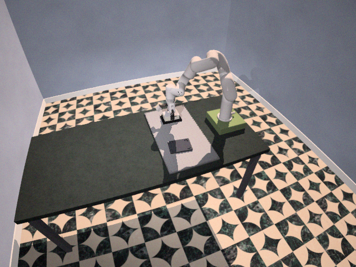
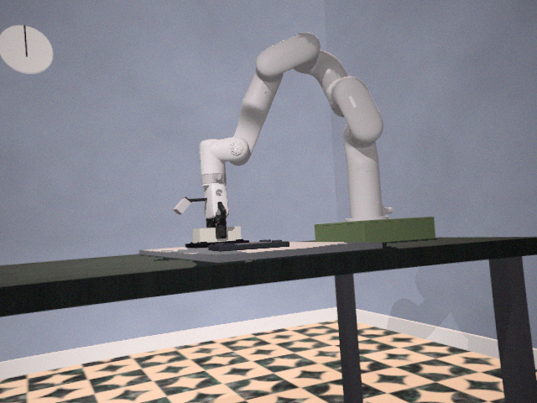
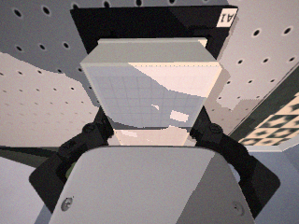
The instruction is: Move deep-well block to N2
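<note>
Block's [image 3: 151,95] near edge behind gripper [image 3: 151,140]

Arm [image 2: 277,82] arches high from its base, wrist vertical, pointing straight down. Gripper [image 2: 220,227] clamped wide on the block [image 3: 151,91], fingers at its sides.

A board [image 1: 198,134] lies on the table [image 1: 86,161], beside the arm's pedestal [image 1: 240,124]. On the board, one nest [image 1: 166,121] carries the block [image 2: 203,234]; the other nest [image 1: 179,146] lies apart, nearer the table's front edge.
</note>
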### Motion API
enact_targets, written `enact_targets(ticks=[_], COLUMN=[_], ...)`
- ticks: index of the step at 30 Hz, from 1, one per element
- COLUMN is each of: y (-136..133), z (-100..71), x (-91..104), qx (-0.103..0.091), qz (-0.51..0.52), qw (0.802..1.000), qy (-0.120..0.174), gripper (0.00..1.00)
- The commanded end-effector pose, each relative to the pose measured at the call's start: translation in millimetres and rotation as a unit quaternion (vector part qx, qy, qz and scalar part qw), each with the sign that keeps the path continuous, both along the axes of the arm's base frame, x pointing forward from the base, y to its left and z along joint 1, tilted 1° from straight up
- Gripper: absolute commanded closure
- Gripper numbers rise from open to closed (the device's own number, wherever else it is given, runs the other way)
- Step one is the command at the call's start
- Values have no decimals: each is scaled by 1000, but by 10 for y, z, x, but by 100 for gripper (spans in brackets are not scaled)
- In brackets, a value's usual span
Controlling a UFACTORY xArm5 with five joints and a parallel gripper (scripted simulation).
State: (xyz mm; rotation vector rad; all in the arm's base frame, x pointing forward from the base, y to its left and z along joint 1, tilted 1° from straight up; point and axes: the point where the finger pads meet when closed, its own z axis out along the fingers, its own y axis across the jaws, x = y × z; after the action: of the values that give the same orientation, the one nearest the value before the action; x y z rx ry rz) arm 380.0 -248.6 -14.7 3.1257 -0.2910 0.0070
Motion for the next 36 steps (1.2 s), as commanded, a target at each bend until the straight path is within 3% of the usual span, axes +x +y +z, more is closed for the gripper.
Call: enact_targets(ticks=[1,36], y=[-9,-7], z=[37,204], x=[14,13], qx=[-1,-1], qz=[0,0], qw=[1000,1000], qy=[-2,-2], gripper=[100,100])
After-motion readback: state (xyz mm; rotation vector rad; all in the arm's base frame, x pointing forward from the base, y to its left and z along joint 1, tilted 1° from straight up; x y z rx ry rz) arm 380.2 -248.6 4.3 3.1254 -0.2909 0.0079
